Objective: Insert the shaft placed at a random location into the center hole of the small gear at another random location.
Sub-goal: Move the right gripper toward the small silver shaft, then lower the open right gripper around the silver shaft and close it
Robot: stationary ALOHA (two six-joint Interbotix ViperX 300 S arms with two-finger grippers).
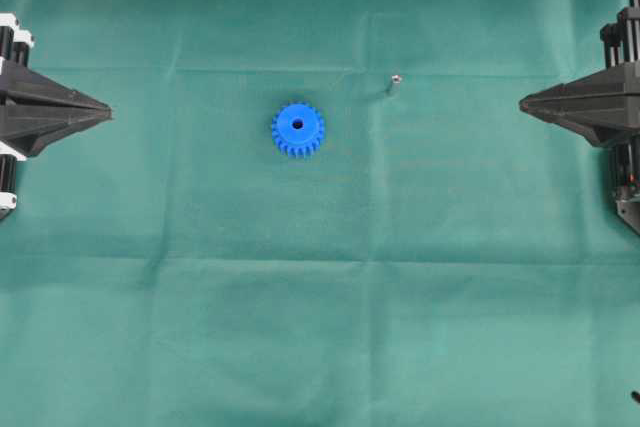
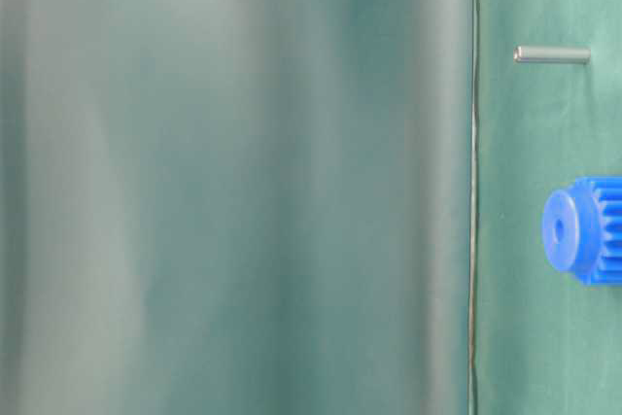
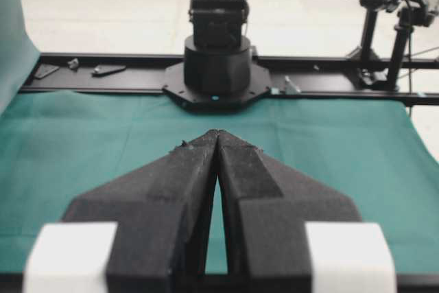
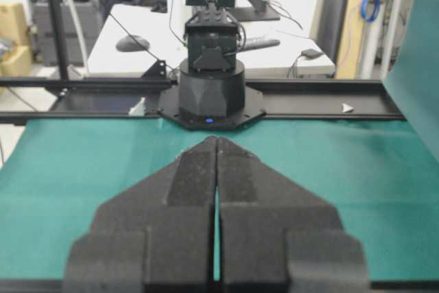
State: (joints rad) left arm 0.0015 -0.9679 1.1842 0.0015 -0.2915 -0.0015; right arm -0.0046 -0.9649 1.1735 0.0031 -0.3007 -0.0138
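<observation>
The small blue gear (image 1: pixel 297 129) lies flat on the green cloth near the middle, hub up, with its dark center hole (image 1: pixel 297 125) showing. The table-level view shows it at the right edge (image 2: pixel 583 230). The thin silver shaft (image 1: pixel 394 84) stands upright to the gear's right and a little further back; it also shows in the table-level view (image 2: pixel 552 54). My left gripper (image 1: pixel 106 110) is shut and empty at the far left edge, tips together in its wrist view (image 3: pixel 217 133). My right gripper (image 1: pixel 523 103) is shut and empty at the far right (image 4: pixel 216 139). Neither wrist view shows the gear or shaft.
Green cloth (image 1: pixel 320 287) covers the table, with fold creases across it. The opposite arm's black base (image 3: pixel 216 66) stands at the far edge in the left wrist view, and another base (image 4: pixel 211 90) in the right wrist view.
</observation>
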